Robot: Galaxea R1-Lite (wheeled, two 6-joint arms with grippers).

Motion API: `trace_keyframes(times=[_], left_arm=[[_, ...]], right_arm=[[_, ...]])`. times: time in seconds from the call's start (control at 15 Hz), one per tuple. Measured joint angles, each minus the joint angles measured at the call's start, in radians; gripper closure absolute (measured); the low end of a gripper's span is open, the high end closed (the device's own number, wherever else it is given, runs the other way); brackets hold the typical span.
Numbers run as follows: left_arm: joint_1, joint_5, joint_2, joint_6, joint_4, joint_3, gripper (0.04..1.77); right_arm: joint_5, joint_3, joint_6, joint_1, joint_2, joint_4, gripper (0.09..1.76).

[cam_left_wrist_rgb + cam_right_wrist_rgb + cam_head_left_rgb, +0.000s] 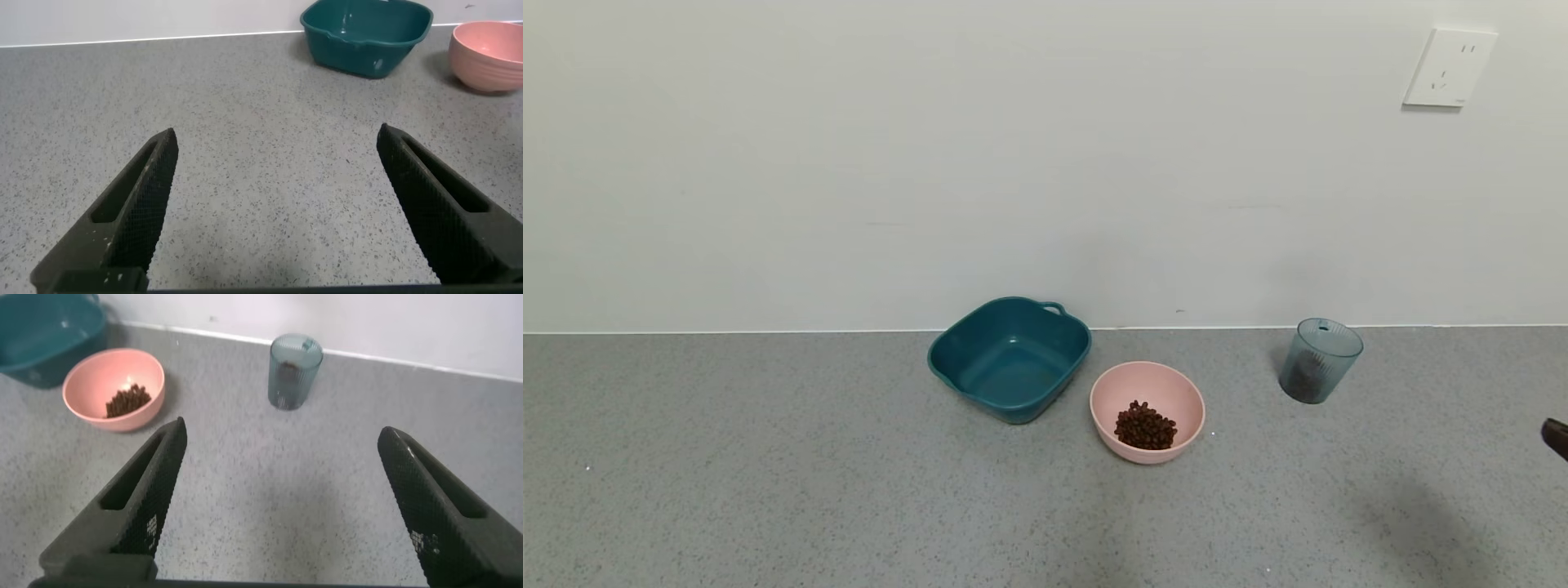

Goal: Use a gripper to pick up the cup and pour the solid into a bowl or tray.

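Observation:
The blue-grey ribbed cup (1320,360) stands upright near the wall at the right, with some dark pieces showing through its side. The pink bowl (1112,394) holds a heap of dark brown beans (1145,425). My right gripper (282,431) is open and empty, high over the counter, short of the cup (294,371), with the bowl (88,374) and beans (128,400) off to one side. Only a dark tip of it shows at the head view's right edge (1556,437). My left gripper (276,135) is open and empty over bare counter, out of the head view.
A dark teal tub (1010,357) with handles stands empty beside the pink bowl, close to the wall; it also shows in the left wrist view (366,34) next to the bowl (489,61). A wall socket (1450,68) is at the upper right.

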Motion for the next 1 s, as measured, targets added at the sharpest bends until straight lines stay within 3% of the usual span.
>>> trace_keyframes(times=[0.27, 0.4, 0.67, 1.0], left_arm=[[0.000, 0.000, 0.000, 0.000, 0.000, 0.000, 0.06], [0.000, 0.000, 0.000, 0.000, 0.000, 0.000, 0.06], [0.000, 0.000, 0.000, 0.000, 0.000, 0.000, 0.06], [0.000, 0.000, 0.000, 0.000, 0.000, 0.000, 0.06]], right_arm=[[-0.007, -0.024, -0.021, -0.031, -0.157, 0.147, 0.15], [-0.015, -0.057, -0.037, -0.093, -0.225, 0.248, 0.15], [-0.007, -0.059, -0.042, -0.196, -0.343, 0.306, 0.15], [0.018, -0.041, -0.034, -0.131, -0.472, 0.385, 0.15]])
